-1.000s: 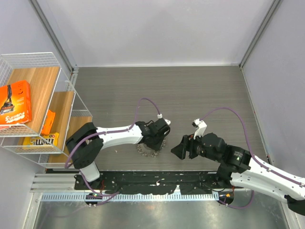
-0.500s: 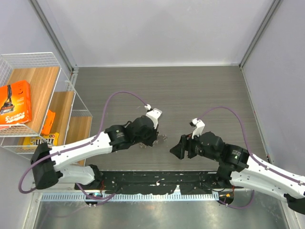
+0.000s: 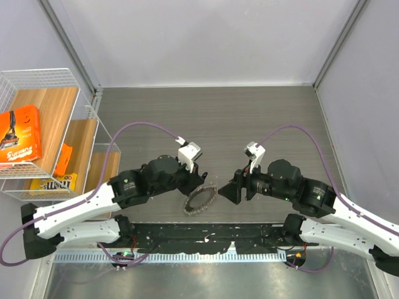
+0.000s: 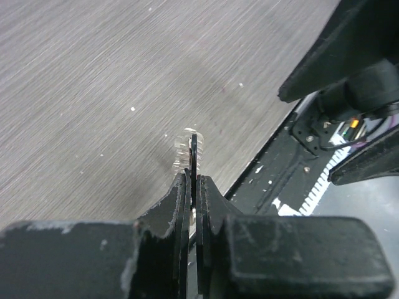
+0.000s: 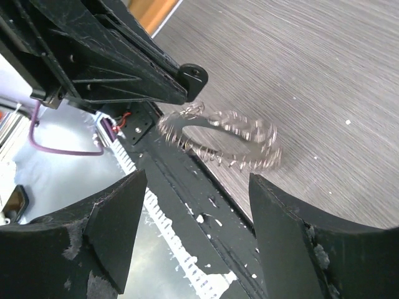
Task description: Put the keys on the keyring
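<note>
The left gripper [image 4: 193,187] is clenched on the keyring [image 3: 199,200]. Its two fingers pinch the thin rim edge-on at the lower middle of the left wrist view, so the ring hangs clear of the table, low in the centre of the overhead frame. Its own clear plastic coils bristle around it like gear teeth, blurred in the right wrist view. The right gripper [image 3: 235,192] is released, jaws wide, just right of the ring, pointed at it and holding nothing. No loose key shows in any view.

To do this step well, I judge the left grip should keep the ring steady and turned toward the other arm. The right should close on the rim opposite, not on the teeth, which would likely slip.

Below lies a grey wood-grain table [image 3: 249,118] with a black rail [image 3: 206,233] along its bottom edge. A wire basket [image 3: 86,121] holding an orange box [image 3: 19,134] sits at upper left, with plain grey walls beyond.
</note>
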Available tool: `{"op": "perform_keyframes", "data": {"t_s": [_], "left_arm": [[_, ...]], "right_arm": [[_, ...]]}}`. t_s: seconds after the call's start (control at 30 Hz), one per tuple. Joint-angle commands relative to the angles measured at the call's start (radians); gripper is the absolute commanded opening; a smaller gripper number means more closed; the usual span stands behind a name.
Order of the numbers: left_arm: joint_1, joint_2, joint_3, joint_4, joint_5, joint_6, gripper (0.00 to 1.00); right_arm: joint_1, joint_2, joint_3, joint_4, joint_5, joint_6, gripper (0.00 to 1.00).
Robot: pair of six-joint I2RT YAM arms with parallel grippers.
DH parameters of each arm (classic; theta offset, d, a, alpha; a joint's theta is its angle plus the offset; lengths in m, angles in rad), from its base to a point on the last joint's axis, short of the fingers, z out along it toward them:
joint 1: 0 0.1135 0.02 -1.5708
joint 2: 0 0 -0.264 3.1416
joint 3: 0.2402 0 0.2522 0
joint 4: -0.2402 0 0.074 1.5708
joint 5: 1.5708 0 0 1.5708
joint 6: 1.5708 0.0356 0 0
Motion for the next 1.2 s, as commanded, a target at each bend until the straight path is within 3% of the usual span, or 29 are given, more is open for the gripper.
{"op": "perform_keyframes", "data": {"t_s": [0.0,0.3,0.7,1.17], "left_arm": [[-0.015,-0.079,0.015,0.091,0.049,0.008,0.0],[-0.02,-0.151,0.04,0.101,0.062,-0.037,0.0],[-0.021,-0.149,0.092,0.117,0.11,-0.043,0.0],[-0.02,-0.154,0.123,0.127,0.243,-0.082,0.0]], "right_arm": [[0.001,0.026,0.082,0.004,-0.108,-0.093,0.72],[0.058,0.045,0.113,0.063,-0.127,-0.109,0.7],[0.144,0.072,0.154,0.072,0.051,-0.131,0.7],[0.15,0.117,0.22,0.129,-0.039,-0.399,0.63]]}}
